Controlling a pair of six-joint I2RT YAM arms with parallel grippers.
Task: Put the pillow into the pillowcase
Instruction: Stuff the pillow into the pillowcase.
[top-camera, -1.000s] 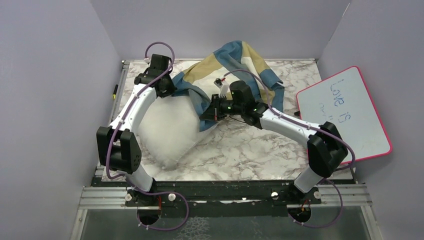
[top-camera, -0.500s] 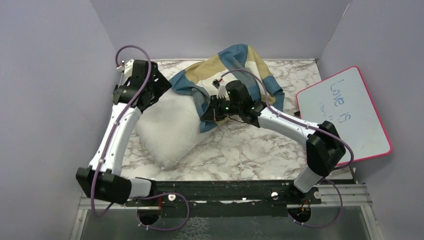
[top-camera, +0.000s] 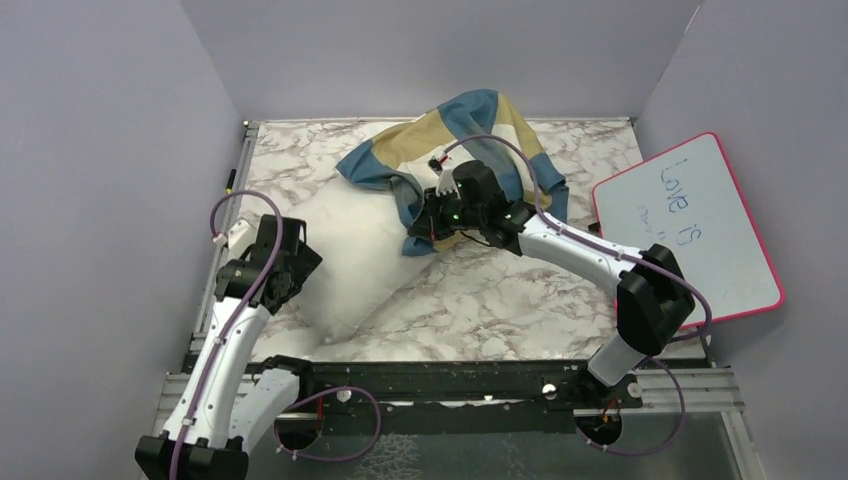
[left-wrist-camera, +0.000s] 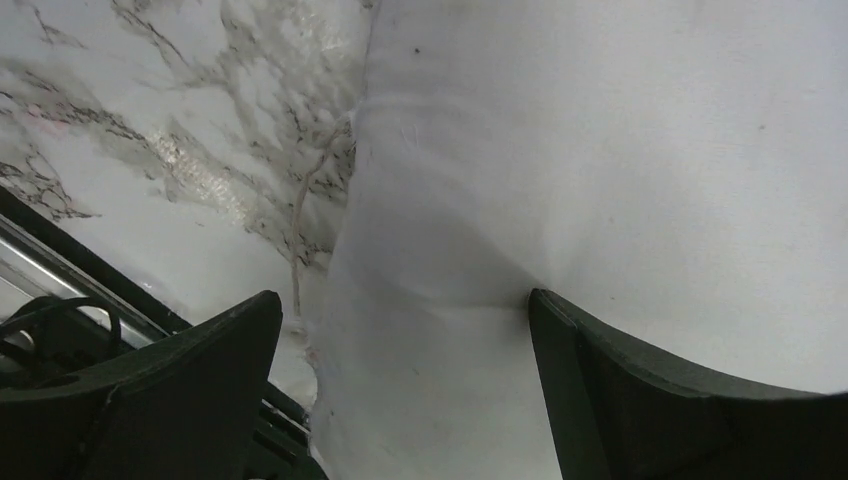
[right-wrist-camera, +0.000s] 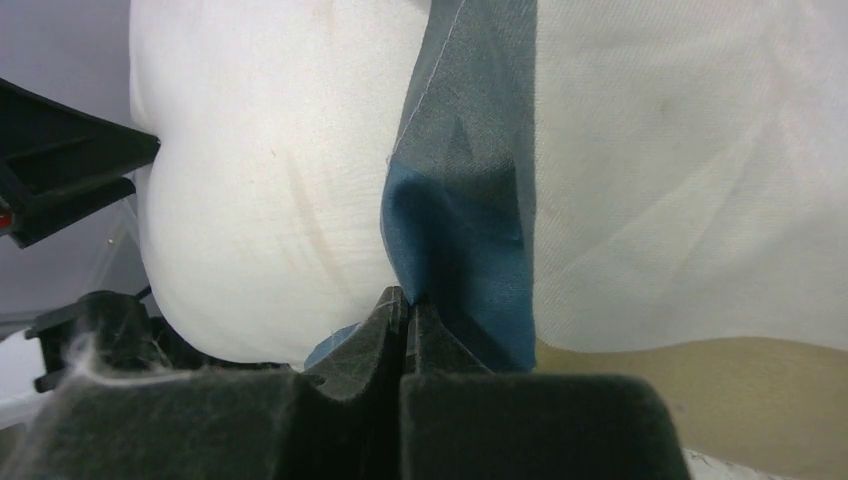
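The off-white pillow (top-camera: 350, 255) lies on the marble table, its far end tucked under the mouth of the blue, tan and cream pillowcase (top-camera: 470, 125). My left gripper (top-camera: 300, 262) stands open at the pillow's near left side. In the left wrist view the pillow (left-wrist-camera: 620, 150) bulges between the wide-apart fingers of that gripper (left-wrist-camera: 402, 300), which do not squeeze it. My right gripper (top-camera: 420, 228) is shut on the pillowcase's blue edge. The right wrist view shows this gripper (right-wrist-camera: 405, 298) pinching the blue fabric (right-wrist-camera: 470, 230) beside the pillow (right-wrist-camera: 270, 180).
A pink-rimmed whiteboard (top-camera: 690, 225) leans at the right edge of the table. Purple walls enclose the left, back and right sides. A dark marker (top-camera: 229, 180) lies along the left rail. Bare marble table (top-camera: 520, 300) stretches in front of the right arm.
My left gripper has let go of the pillowcase's left edge, opened, and swung back toward me to the pillow's near left side. The right gripper has kept its grip and place.
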